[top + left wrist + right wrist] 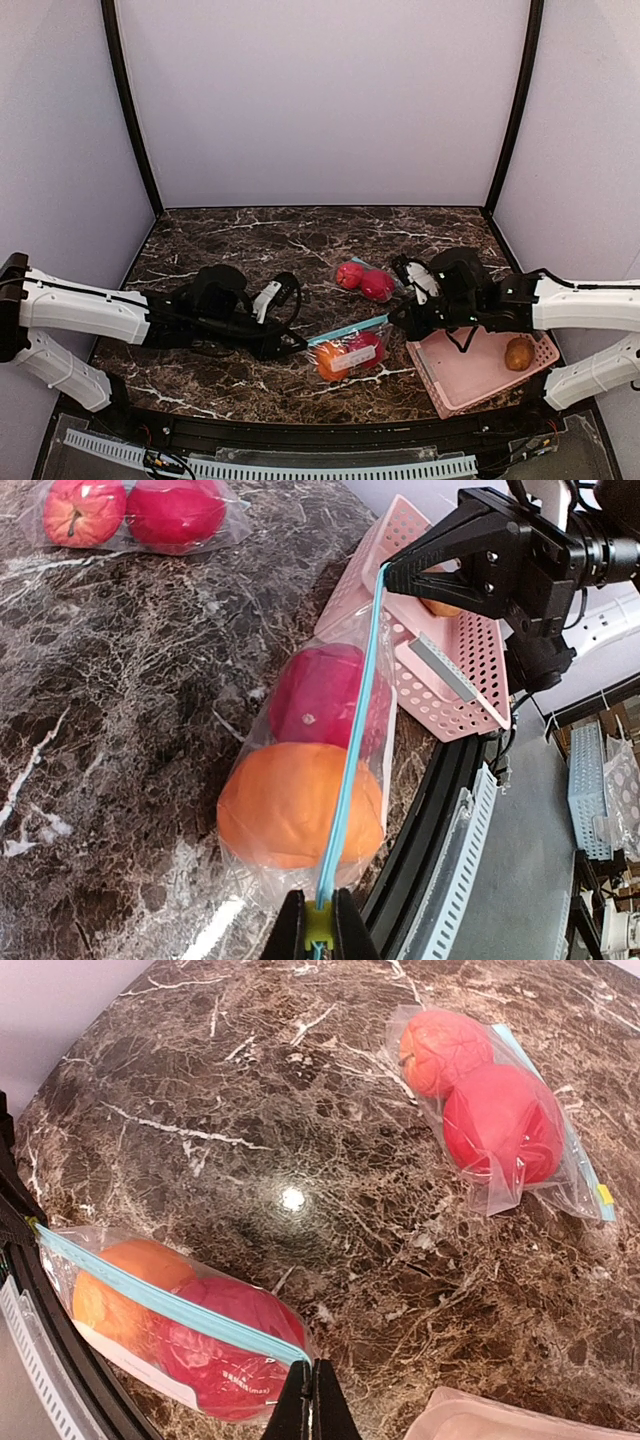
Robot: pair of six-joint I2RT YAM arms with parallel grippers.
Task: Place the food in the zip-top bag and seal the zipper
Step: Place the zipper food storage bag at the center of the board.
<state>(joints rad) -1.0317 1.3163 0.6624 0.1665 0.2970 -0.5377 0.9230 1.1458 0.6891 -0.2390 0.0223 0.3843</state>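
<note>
**Bag filled, zipper stretched between two pincers**

The left pincer (320, 912) is closed tight on the near end of the blue zipper (352, 750), at its yellow-green tab. The right pincer (312, 1375) is clamped on the far end. The zip-top bag (348, 355) hangs taut between them, just ahead of each set of tips.

An orange fruit (290, 810) sits nearest the left pincer, and a red fruit (320, 695) lies beyond it, both inside the bag. The filling looks done. The zipper runs as one straight line and seems pressed shut, though I cannot tell whether it is sealed along its whole length.

A second bag (500, 1110) with two red fruits lies well beyond the right pincer. A pink basket (470, 385) beside that pincer holds a brownish lump (518, 353).

The table (250, 250) is dark, glossy marble with white veins. Pale lilac walls (320, 100) close it in on three sides.
</note>
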